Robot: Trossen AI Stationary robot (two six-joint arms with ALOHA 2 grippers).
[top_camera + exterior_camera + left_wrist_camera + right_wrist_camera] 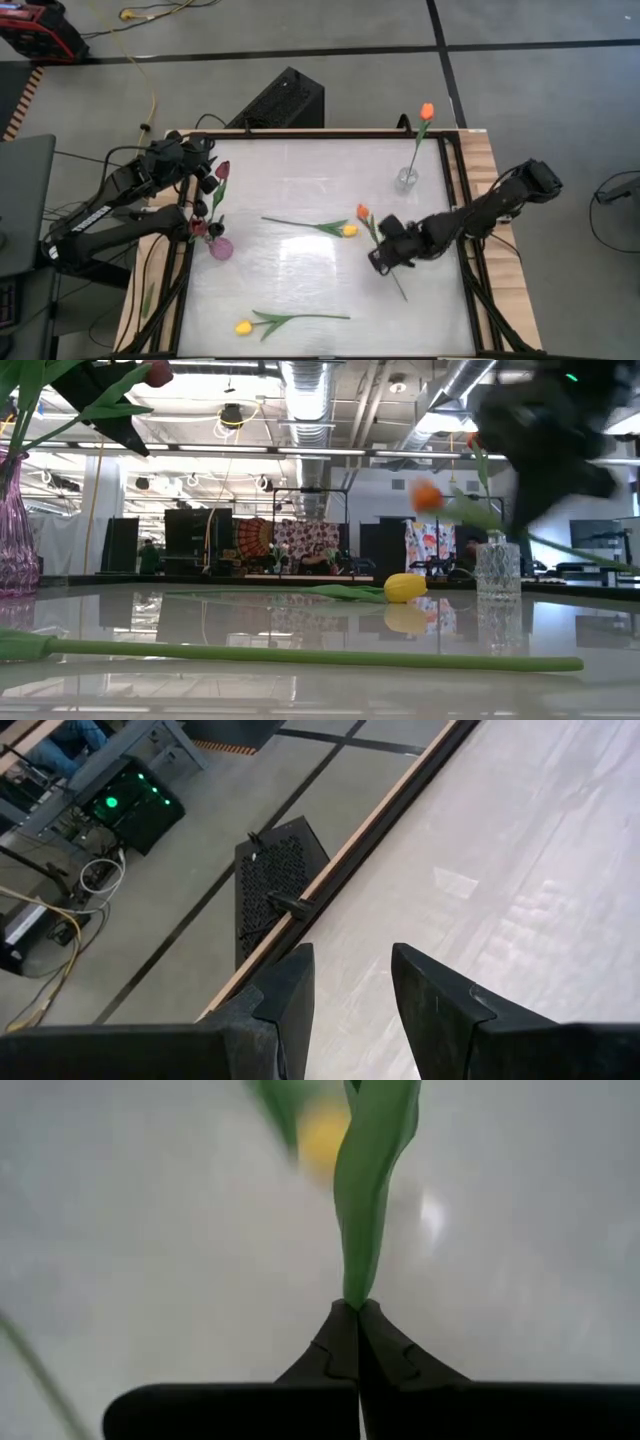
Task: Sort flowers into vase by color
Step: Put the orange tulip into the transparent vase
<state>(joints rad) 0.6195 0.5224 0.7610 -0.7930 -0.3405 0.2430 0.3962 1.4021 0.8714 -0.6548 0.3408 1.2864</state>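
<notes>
Right end effector [381,258] is closed on the orange tulip's [362,211] stem; in my right wrist view the fingertips [357,1342] meet around a green leaf or stem, can't say which. It sits right of centre on the surface [300,270]. Stem tail runs out from under it toward the near right corner.

Left end effector [208,178] is open, nothing between the fingers [290,1000], hovering at the far left corner area just beside the maroon tulip's head [222,170]. Left wrist view shows bare surface, the wooden edge and a black perforated box [270,885] on the floor.

Hard to read:
- low view: right arm is a dark blur top right, orange head [427,495] blurred too
- pink vase [221,247] at the left edge is partly covered by the left arm from above; cut off at frame edge in low view
- right wrist view: yellow head [325,1135] is just a smear

Flowers:
- maroon tulip stands in the pink vase
- second orange tulip [427,111] stands in the clear glass vase [406,180], far right
- yellow tulip [348,230] lies flat at centre, head toward the right end effector
- another yellow tulip [243,327] lies along the near edge, head to the left
</notes>
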